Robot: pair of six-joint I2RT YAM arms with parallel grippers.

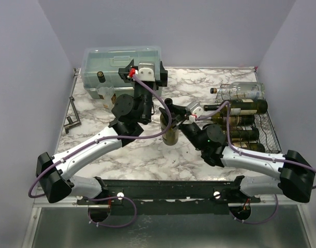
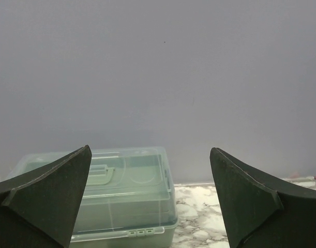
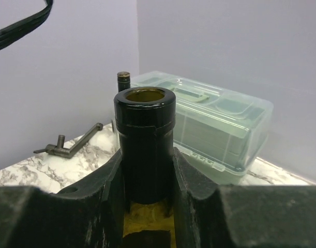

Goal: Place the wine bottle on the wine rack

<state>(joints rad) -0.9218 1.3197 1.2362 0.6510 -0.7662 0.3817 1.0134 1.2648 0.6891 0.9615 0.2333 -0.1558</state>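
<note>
The wine bottle (image 1: 171, 132) is held upright in the air over the middle of the desk (image 1: 142, 155), its dark neck clamped in the right claw (image 1: 172, 110). It is glass: stiff, heavy low down, smooth and breakable. A neck hold alone may let the body swing when tipped, and support further down the body would probably steady it. The wine rack (image 1: 270, 129) sits along the desk's right edge, well apart from the bottle, carrying a clear bottle (image 1: 240, 91) and several dark ones. Which cradle is free I cannot tell from above. Bare marble lies between bottle and rack. The left claw (image 2: 150, 150) hangs wide and empty, facing the plastic box (image 1: 121, 57) in the far left corner.
</note>
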